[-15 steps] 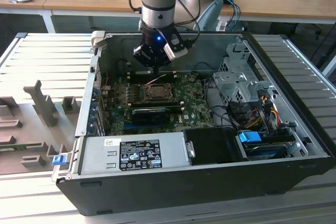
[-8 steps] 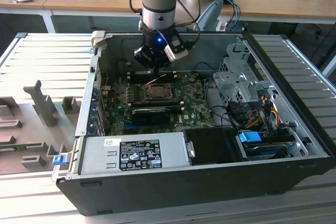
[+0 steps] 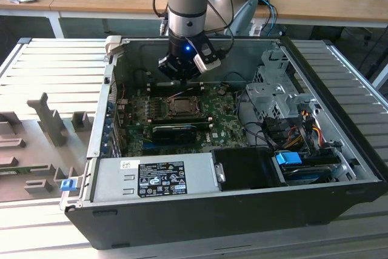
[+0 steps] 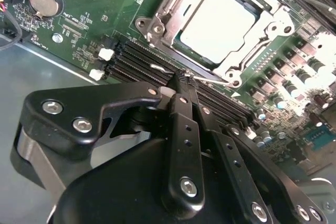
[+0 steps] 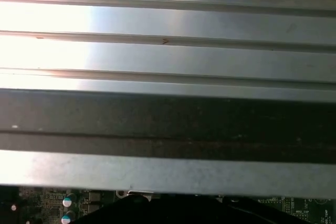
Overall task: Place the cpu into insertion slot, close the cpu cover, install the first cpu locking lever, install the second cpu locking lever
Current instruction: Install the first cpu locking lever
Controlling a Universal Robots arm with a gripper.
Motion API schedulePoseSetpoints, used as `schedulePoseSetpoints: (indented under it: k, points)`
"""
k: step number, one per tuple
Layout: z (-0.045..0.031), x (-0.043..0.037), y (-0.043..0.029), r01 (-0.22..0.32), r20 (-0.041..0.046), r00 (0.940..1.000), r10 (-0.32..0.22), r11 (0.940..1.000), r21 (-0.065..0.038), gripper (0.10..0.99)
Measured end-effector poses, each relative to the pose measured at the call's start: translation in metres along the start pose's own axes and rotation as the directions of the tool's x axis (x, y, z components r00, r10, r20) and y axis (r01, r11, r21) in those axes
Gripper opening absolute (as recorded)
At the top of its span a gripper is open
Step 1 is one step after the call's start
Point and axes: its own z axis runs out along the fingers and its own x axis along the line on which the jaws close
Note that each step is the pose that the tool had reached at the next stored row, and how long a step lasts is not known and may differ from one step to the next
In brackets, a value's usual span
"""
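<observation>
Since the cpu (image 4: pixel 218 22) already sits in the insertion slot (image 4: pixel 157 24) w/ cpu cover (image 4: pixel 273 30) down, gripper (image 4: pixel 185 77), clenched on nothing, hangs just beside it; judging cover/levers thin, stiff, springy, so hold lever ends only.

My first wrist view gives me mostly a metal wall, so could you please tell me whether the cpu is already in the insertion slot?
Observer: Yes. In the second wrist view the cpu sits in the insertion slot, pale face up.
Operator: Thank you. Is the cpu cover down?
Observer: It appears so. The cpu cover lies flat, framing the chip.
Operator: And where is the gripper?
Observer: The gripper is at the socket's edge, above the long black slots.
</observation>
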Motion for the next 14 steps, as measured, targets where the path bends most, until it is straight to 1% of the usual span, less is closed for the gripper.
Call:
schedulePoseSetpoints:
  k: [9, 14]
  points:
    - [0.0061, -0.0085, -0.0016, 0.0, -0.0001, 1.0, 0.0, 1.0, 0.0, 0.106]
    - [0.0094, -0.01, -0.0022, 0.0, -0.0001, 1.0, 0.0, 1.0, 0.0, 0.106]
